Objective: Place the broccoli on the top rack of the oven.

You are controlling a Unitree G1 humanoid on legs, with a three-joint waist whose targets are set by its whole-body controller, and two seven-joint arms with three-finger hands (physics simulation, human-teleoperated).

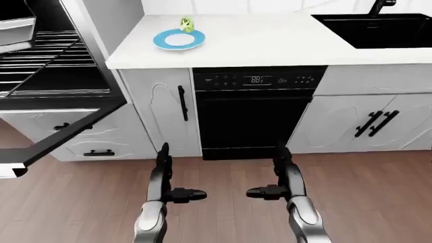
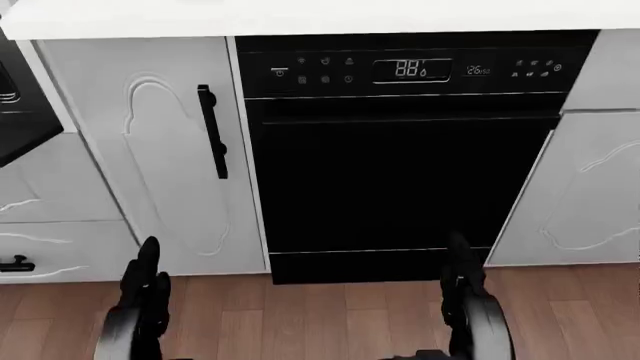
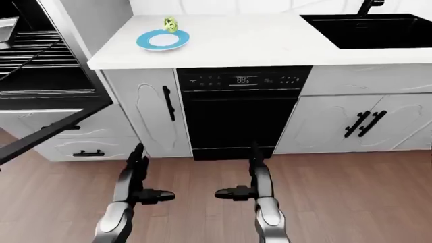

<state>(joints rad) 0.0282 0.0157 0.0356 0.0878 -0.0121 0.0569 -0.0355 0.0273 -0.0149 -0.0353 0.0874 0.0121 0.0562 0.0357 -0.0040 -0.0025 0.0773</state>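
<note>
White cabinetry with raised panel fronts and black bar handles runs under a smooth, matte white surface (image 1: 270, 43), with a black sink (image 1: 378, 30) sunk into it at the upper right of the left-eye view and a glossy black dishwasher (image 1: 255, 114) with a lit display below its middle. On that surface, toward the upper left, the broccoli (image 1: 187, 23), small, knobbly and pale green, sits at the far rim of a flat, round blue plate (image 1: 179, 40). At the far left the oven (image 1: 47, 66) stands open, its dark door (image 1: 64, 134) dropped flat and a light grey tray on its thin wire racks (image 1: 40, 48). Judging from this, nothing of the task is done: reaching, grasping, carrying and setting down all remain. Both hands are low over the wood-plank floor (image 1: 378, 202), well apart from the broccoli; the left hand (image 1: 168, 185) and right hand (image 1: 283, 182) are empty, fingers close together, thumbs pointing toward each other.
</note>
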